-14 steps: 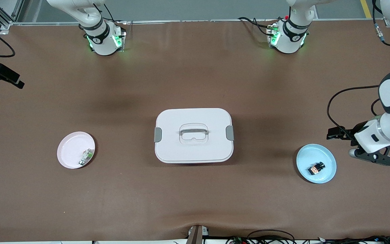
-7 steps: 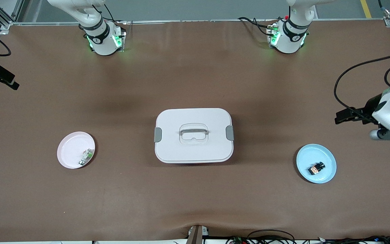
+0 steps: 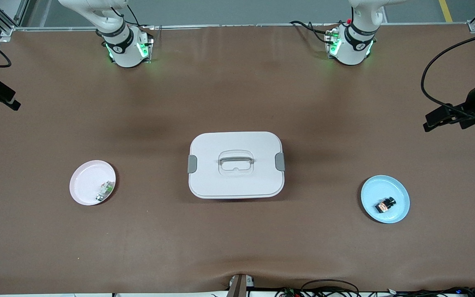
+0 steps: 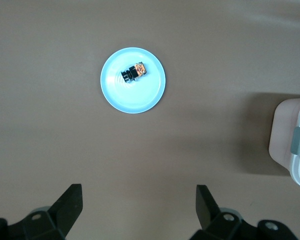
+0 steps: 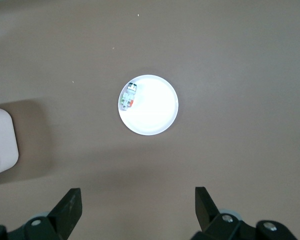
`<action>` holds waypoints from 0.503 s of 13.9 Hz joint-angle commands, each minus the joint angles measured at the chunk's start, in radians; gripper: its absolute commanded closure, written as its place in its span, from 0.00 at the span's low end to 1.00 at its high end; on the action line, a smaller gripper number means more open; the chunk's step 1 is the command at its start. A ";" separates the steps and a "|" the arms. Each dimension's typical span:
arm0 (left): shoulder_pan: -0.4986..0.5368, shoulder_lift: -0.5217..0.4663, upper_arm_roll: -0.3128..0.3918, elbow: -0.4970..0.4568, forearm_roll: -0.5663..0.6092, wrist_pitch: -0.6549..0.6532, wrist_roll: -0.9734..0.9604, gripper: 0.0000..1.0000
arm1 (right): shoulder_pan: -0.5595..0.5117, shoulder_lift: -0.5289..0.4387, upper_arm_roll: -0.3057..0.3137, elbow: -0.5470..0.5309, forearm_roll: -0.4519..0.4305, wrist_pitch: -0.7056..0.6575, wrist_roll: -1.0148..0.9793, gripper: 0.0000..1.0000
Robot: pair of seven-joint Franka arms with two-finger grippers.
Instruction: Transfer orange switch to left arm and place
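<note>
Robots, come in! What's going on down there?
Both grippers open, high up. Switch on blue plate. Box mid-table, between plates.

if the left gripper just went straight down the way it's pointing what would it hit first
Probably bare table: the open left gripper points down at brown surface short of the blue plate holding the orange switch, though depth is unclear.

white arms [image 3: 355, 39], black joints, green lights

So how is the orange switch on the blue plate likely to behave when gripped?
The orange switch lies on its side, apparently cylindrical, so it may roll on the smooth blue plate. It looks rigid and, being tiny, probably light; a slightly off-centre pinch could let it slip out.
</note>
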 commanded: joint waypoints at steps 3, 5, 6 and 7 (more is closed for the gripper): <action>-0.071 -0.058 0.000 -0.007 0.025 -0.087 -0.037 0.00 | -0.022 0.012 0.016 0.059 -0.011 -0.088 -0.004 0.00; -0.090 -0.105 0.000 -0.043 0.045 -0.089 -0.045 0.00 | -0.021 0.012 0.016 0.065 -0.011 -0.102 -0.002 0.00; -0.101 -0.127 0.000 -0.062 0.045 -0.084 -0.045 0.00 | -0.019 0.012 0.016 0.067 -0.011 -0.102 -0.002 0.00; -0.102 -0.150 0.000 -0.083 0.045 -0.078 -0.045 0.00 | -0.021 0.012 0.016 0.070 -0.010 -0.102 -0.002 0.00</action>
